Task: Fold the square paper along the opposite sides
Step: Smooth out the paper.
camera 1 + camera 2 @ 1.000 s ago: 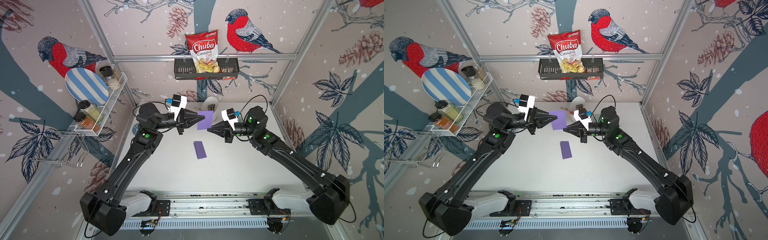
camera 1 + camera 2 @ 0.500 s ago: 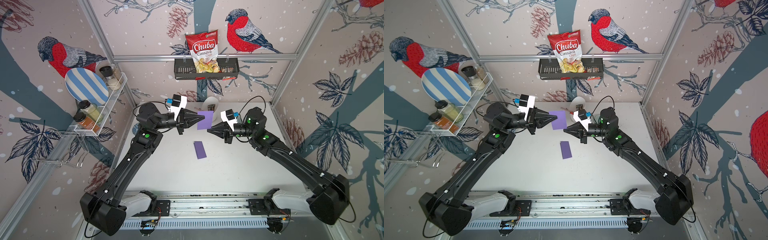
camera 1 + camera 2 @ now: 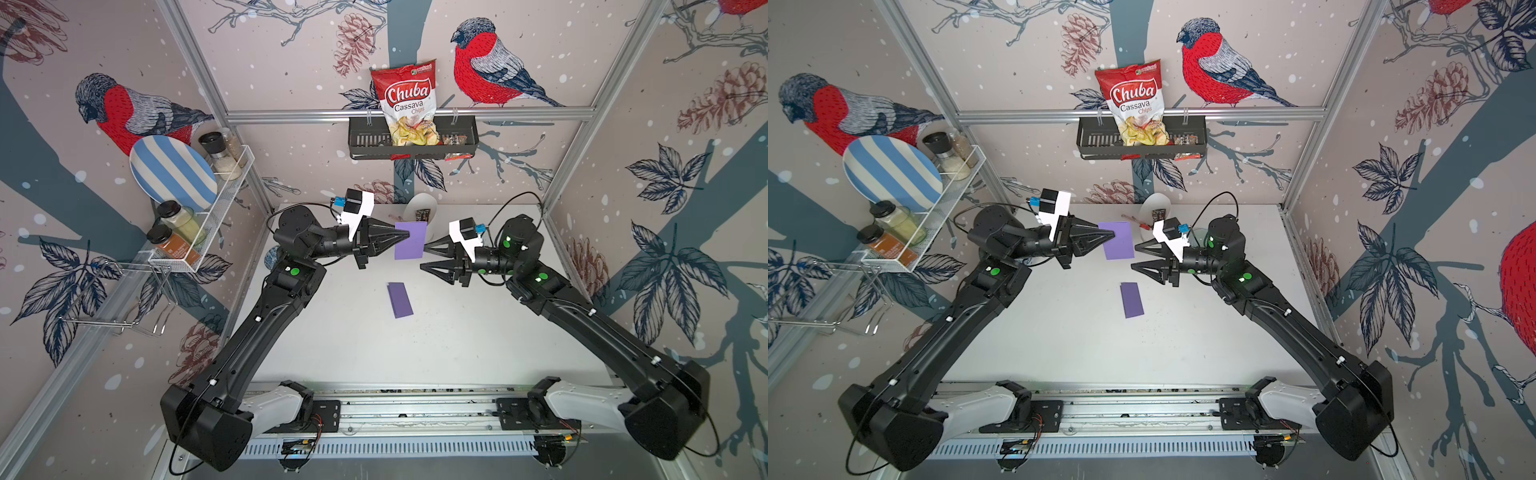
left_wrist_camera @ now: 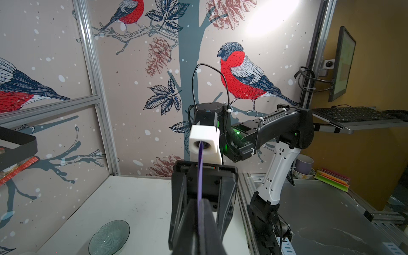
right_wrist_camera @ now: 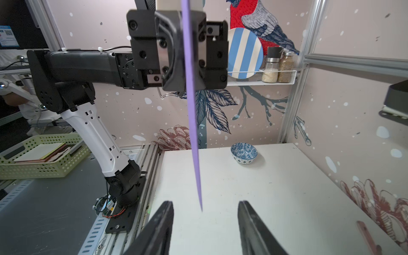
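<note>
purple square paper sheet point(image 3: 412, 245) hangs mid-air, pinched by the left gripper point(image 3: 406, 236); the right gripper point(image 3: 423, 256) holds its jaws spread around the free edge; creasing seems left.

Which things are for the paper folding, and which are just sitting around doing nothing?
For the job: purple paper, pinched by the shut left gripper; open right gripper near it; folded purple piece on the table.
Just lying about: chips bag, striped plate, spice jars, blue bowl, glass bowl.
</note>
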Controlling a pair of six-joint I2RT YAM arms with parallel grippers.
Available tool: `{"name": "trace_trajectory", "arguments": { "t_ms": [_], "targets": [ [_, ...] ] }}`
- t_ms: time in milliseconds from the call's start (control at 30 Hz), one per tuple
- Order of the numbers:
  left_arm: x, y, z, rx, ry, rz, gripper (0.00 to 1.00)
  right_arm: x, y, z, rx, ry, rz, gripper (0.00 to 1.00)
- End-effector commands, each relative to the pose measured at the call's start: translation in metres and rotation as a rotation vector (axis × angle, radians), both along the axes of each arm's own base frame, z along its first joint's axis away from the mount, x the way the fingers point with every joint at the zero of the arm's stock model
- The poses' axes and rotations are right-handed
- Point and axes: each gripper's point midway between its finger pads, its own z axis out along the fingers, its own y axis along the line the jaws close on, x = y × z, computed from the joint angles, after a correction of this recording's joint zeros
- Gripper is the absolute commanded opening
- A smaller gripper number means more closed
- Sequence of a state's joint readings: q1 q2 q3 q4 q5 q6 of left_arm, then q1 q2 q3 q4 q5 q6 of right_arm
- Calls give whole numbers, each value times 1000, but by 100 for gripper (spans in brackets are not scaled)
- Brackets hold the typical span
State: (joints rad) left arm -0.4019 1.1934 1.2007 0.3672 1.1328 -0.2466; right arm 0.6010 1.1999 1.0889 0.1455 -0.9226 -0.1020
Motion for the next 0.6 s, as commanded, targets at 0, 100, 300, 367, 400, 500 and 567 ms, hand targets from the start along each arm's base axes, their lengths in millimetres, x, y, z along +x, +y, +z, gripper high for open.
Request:
{"name": "trace_trajectory", "arguments": {
  "t_ms": [0,100,300,367,400,500,567],
  "targets": [
    [2,0,-4,-2,-17,2,0,-2,-10,28,48,-38,-12,57],
    [5,-1,-10,6,0,-1,0,-5,-17,49,89,-70,-16,60],
    [4,-3,-18,7,20,-27,0,4,-19,65,110,-69,-10,60],
    [3,-3,-19,4,22,-34,0,7,-16,65,106,-56,3,60],
    [3,-3,-19,3,24,-36,0,7,-15,66,106,-52,17,60],
    [5,-5,-24,3,38,-44,0,4,-13,71,109,-48,52,59],
    [7,-6,-27,1,51,-50,0,9,-9,66,103,-31,62,59]
  ]
}}
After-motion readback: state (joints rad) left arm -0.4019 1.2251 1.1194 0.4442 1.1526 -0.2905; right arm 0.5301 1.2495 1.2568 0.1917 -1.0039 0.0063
